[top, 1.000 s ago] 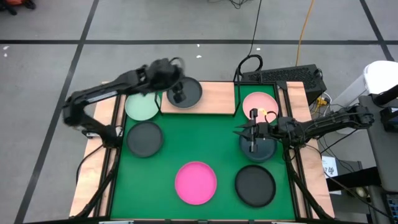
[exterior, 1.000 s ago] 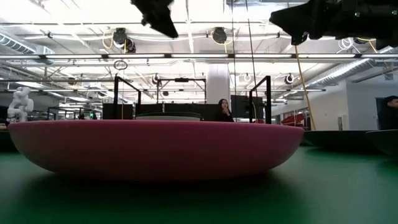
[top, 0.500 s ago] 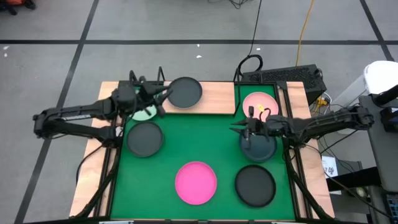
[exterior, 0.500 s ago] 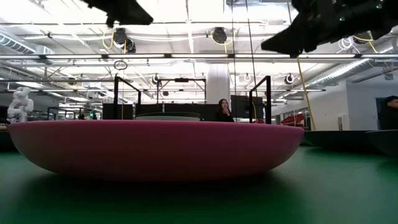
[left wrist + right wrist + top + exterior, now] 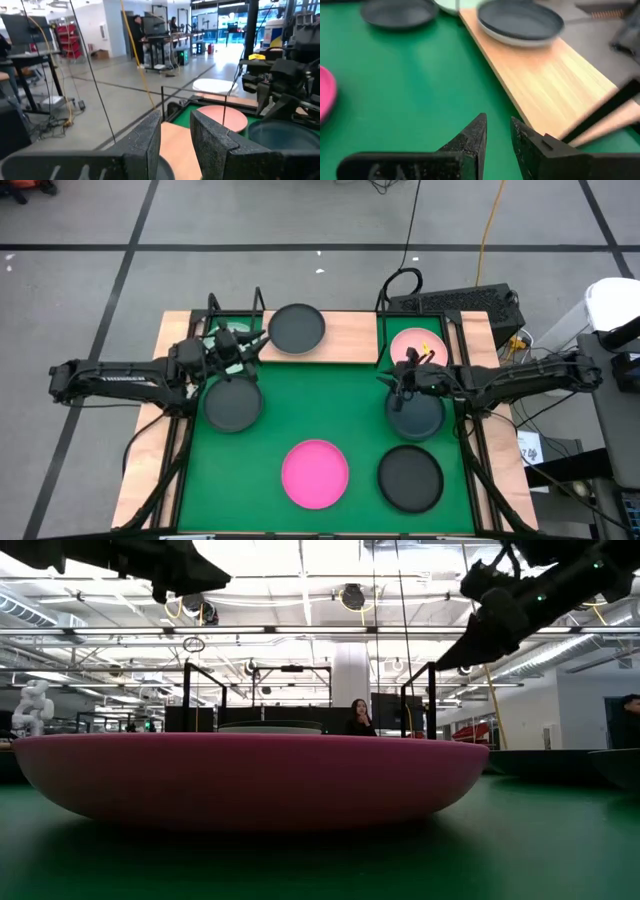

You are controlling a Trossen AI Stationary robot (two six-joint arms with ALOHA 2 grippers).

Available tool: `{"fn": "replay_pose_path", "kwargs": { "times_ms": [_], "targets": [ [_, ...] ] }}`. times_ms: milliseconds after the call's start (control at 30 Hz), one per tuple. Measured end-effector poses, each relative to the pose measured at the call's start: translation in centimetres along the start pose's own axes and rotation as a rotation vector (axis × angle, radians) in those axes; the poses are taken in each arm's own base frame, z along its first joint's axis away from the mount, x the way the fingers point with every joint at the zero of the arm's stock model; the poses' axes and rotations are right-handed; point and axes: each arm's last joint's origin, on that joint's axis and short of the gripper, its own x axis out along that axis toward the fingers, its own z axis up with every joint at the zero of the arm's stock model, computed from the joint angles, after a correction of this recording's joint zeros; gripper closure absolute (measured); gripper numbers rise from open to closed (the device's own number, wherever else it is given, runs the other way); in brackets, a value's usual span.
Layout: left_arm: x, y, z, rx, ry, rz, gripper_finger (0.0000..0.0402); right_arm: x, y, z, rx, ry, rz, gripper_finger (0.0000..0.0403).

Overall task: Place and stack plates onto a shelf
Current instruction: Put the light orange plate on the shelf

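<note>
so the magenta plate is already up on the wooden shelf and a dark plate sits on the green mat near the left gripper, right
Not quite. The high view shows the magenta plate on the green mat; a dark plate is what sits on the wooden shelf. Another dark plate does lie near the left gripper.

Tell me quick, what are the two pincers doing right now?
Left pincer: slightly open, holding nothing, above the mint green round plate.
Right pincer: slightly open, holding nothing, above the green mat.

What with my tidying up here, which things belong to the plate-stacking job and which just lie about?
Job: shelf; dark plate on it; mint plate; pink plate; magenta plate; three loose dark plates.
Lying about: black keyboard; yellow cable.
</note>
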Motion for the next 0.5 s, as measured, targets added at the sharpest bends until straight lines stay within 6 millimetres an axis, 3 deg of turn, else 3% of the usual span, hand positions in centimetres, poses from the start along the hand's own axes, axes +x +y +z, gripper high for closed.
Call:
{"fn": "replay_pose_path", "kwargs": {
  "times_ms": [267, 400, 500],
  "targets": [
    [0.1, 0.3, 0.0, 0.074, -0.003, 0.026, 0.0291, -0.4, -0.9, 3.1, -0.015, 0.103, -0.060, 0.0332],
    [0.1, 0.3, 0.0, -0.066, -0.005, 0.024, 0.0291, 0.3, -1.4, 3.0, -0.006, 0.176, -0.094, 0.0332],
    [0.1, 0.1, -0.1, -0.052, 0.008, 0.012, 0.0291, 1.2, -1.5, 2.4, -0.004, 0.245, -0.076, 0.0332]
  ]
}}
